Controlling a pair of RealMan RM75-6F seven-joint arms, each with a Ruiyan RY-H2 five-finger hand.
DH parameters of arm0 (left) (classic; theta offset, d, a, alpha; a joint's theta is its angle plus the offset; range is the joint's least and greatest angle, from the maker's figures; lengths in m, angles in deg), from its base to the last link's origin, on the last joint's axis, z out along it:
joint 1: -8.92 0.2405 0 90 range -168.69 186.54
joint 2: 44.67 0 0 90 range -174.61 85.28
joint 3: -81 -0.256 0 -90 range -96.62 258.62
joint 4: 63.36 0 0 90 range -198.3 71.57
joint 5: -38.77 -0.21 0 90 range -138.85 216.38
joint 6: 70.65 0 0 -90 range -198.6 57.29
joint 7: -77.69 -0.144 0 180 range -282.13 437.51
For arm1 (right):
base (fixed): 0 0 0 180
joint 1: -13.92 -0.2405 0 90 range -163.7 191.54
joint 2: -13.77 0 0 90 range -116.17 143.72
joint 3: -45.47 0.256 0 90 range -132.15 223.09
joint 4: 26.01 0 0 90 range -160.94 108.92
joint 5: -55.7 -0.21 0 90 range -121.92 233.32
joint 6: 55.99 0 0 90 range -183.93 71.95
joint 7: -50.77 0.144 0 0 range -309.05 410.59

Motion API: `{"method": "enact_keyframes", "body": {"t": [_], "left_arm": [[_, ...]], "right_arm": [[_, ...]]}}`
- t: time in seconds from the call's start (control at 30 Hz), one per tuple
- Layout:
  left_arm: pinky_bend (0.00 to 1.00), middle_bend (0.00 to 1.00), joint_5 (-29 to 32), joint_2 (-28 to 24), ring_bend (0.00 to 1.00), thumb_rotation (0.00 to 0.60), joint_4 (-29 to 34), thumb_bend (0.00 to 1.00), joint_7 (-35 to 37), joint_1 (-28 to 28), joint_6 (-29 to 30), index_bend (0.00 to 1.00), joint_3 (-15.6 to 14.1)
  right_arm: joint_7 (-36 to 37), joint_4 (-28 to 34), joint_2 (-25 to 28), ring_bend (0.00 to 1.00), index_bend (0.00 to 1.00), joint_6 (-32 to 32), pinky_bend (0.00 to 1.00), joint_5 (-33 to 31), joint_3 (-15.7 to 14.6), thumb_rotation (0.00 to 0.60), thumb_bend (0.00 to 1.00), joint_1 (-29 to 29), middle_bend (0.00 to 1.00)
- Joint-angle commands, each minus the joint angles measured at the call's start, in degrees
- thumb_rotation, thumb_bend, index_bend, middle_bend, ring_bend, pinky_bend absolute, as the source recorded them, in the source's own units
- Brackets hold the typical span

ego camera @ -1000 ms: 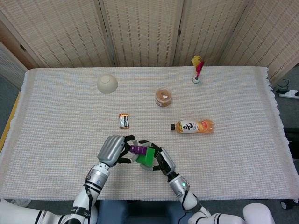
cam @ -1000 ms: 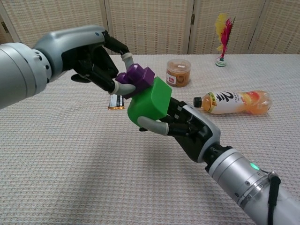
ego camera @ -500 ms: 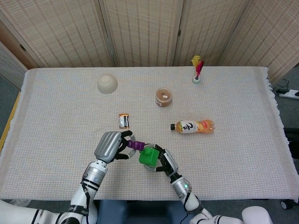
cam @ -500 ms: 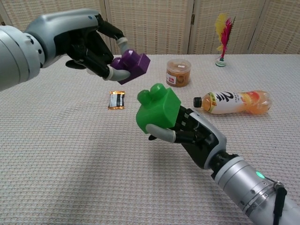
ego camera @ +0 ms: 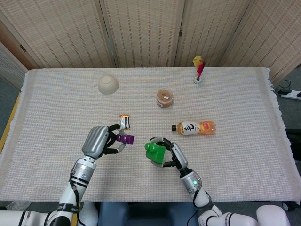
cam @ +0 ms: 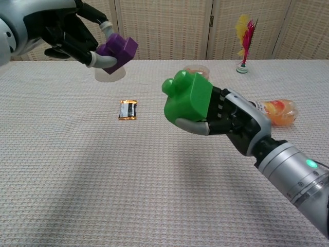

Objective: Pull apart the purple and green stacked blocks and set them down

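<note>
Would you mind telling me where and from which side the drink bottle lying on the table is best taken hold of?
I would grip the bottle around the middle of its body, coming down from above. It lies flat on its side with its cap pointing toward the robot's left, so its round sides are open to fingers from above. The right hand is nearer, but it holds the green block.

Head cam looks steeply down from above the table's [ego camera: 56, 94] near edge, taking in the whole top to the far-edge screens [ego camera: 141, 33]. Chest cam sits low at the near edge, facing the far edge, close in. Both share the table's middle, incl. orange packet [ego camera: 124, 122] and shuttlecock [cam: 244, 41].
</note>
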Motion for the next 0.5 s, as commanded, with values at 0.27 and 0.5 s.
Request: {"method": "enact_keyframes", "body": {"t": [0.27, 0.5], "left_arm": [[1.0, 1.0, -2.6, 0.0, 1.0, 0.6, -6.6, 0.43, 3.4, 2.9, -1.8, 0.82, -4.8], [1.0, 1.0, -4.8, 3.2, 1.0, 0.6, -13.3, 0.43, 7.3, 3.9, -4.8, 0.82, -7.4]], "right_arm": [[-33.3, 16.8, 19.8, 0.34, 0.63, -1.3, 0.44, 0.4, -1.3, 0.6, 0.24, 1.0, 0.28], [-42.3, 16.5, 24.7, 0.33, 0.63, -3.2, 0.44, -1.5, -4.1, 0.6, 0.24, 2.5, 0.28]]}}
